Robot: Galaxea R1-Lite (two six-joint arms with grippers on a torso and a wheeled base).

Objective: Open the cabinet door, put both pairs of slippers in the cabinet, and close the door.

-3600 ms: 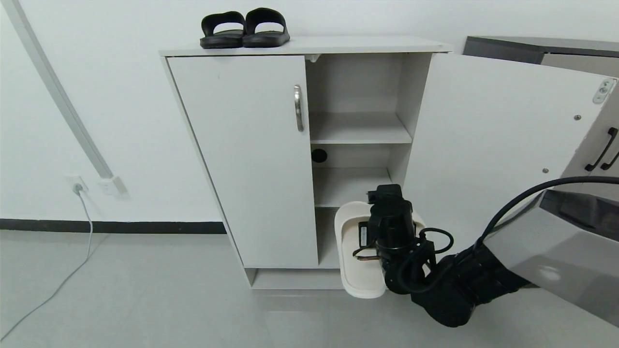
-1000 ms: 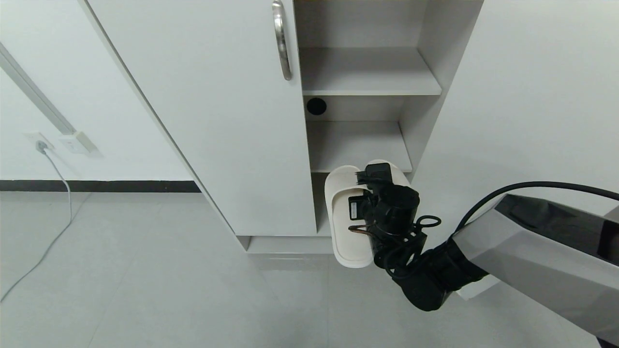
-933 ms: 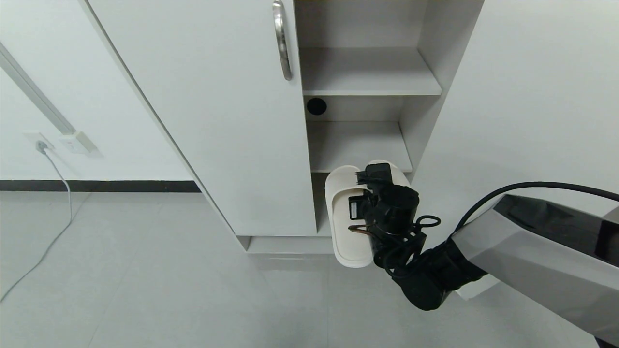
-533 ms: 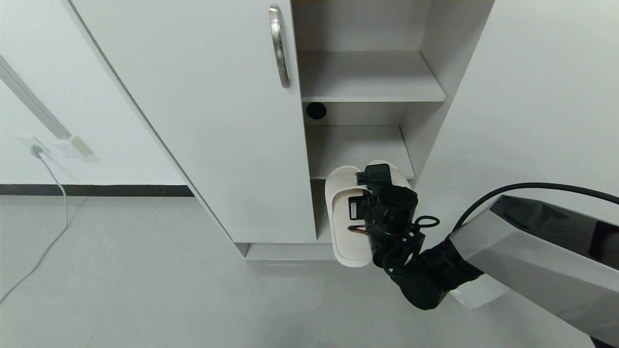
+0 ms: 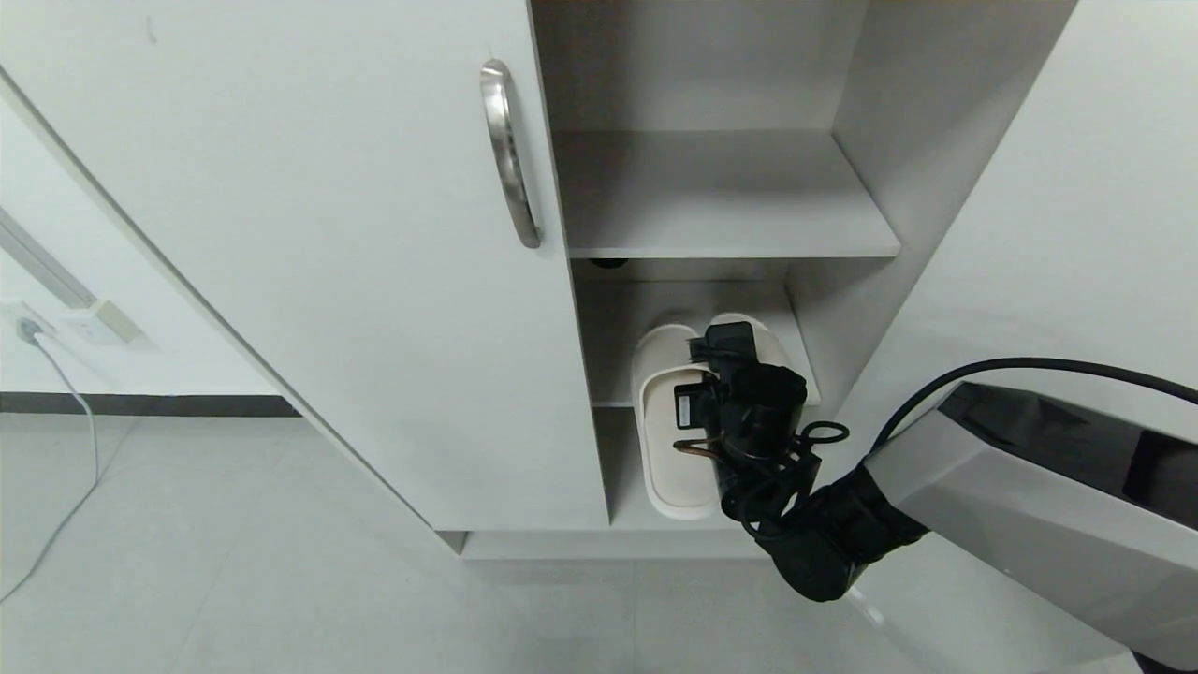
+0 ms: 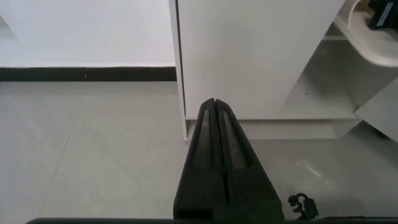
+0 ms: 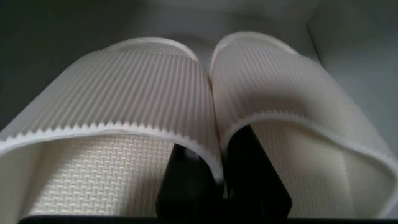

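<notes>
A pair of white slippers (image 5: 666, 440) hangs side by side in my right gripper (image 5: 728, 379), which is shut on the two inner strap edges (image 7: 214, 140). The toes point into the open right half of the white cabinet (image 5: 721, 201), over the front edge of the lower shelf (image 5: 613, 404); the heels stick out toward me. I cannot tell whether the slippers touch the shelf. My left gripper (image 6: 214, 109) is shut on nothing, low over the floor in front of the cabinet's base, where a slipper heel (image 6: 367, 46) also shows.
The cabinet's left door (image 5: 309, 243) is closed and carries a metal handle (image 5: 510, 154). The right door (image 5: 1076, 215) stands swung open beside my right arm. A wall socket with a cable (image 5: 28, 329) is at the left above the grey floor (image 5: 234, 580).
The head camera has dropped and come closer to the cabinet. My right gripper has carried the white slippers forward, from in front of the cabinet into its opening. The grip is unchanged.
</notes>
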